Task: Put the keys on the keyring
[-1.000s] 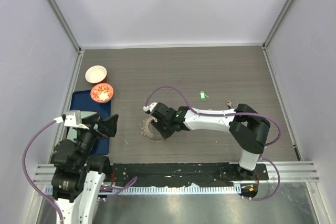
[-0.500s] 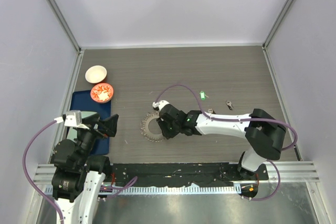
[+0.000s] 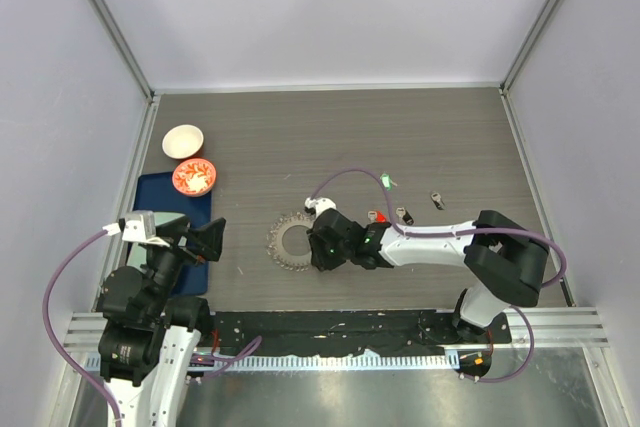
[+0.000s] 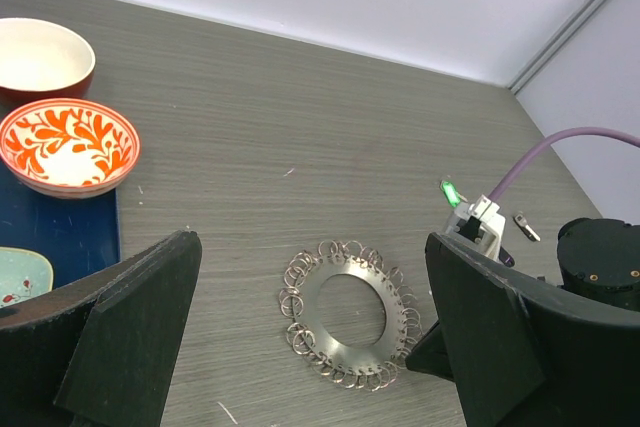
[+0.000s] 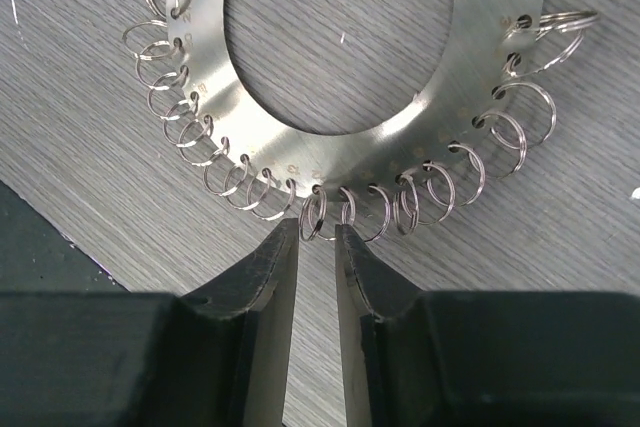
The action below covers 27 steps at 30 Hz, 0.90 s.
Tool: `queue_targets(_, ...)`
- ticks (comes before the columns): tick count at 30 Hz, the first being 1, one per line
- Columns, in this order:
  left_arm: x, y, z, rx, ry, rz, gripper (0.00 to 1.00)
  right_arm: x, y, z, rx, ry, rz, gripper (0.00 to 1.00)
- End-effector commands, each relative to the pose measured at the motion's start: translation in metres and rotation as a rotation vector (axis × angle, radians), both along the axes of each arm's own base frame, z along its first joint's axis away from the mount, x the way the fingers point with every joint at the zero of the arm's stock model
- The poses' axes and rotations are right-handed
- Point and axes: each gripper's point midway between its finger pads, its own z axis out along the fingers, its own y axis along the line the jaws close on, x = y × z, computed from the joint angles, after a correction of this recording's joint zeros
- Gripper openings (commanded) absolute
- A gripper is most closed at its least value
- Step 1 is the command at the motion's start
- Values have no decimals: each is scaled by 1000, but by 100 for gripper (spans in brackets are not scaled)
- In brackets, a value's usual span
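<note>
Your right claw (image 5: 317,229) is at the 6 o'clock edge of the keyring (image 5: 340,162) in its own view. Its fingers are almost together, with one small loop (image 5: 313,215) at the tips. You cannot tell if it is pinched. Your left claw (image 3: 196,235) is spread wide. The keyring lies flat on the table (image 3: 420,137). The keys (image 3: 402,214) lie near its 3 o'clock side, not touching it.

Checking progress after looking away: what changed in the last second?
The right gripper shifted slightly at the keyring's right-hand rim, jaws narrow, holding nothing; its arm uncovered two keys. Keyring, bowls, open left gripper stayed put.
</note>
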Motion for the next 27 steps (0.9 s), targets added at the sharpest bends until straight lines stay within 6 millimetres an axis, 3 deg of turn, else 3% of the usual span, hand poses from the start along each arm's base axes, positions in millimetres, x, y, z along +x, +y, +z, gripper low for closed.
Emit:
queue_targets(1, -1, -3, 10, 1, -51, -18, 100, 4, 16, 23, 126, -14, -34, 28)
queue_targets(17, 0, -4, 10, 2, -45, -23, 100, 13, 19, 27, 148, -57, -55, 29)
queue_targets(23, 0, -3, 10, 2, -45, -21, 100, 17, 22, 48, 196, -81, -73, 34)
queue_targets(27, 0, -4, 10, 1, -48, -23, 100, 15, 15, 51, 235, -75, -126, 34)
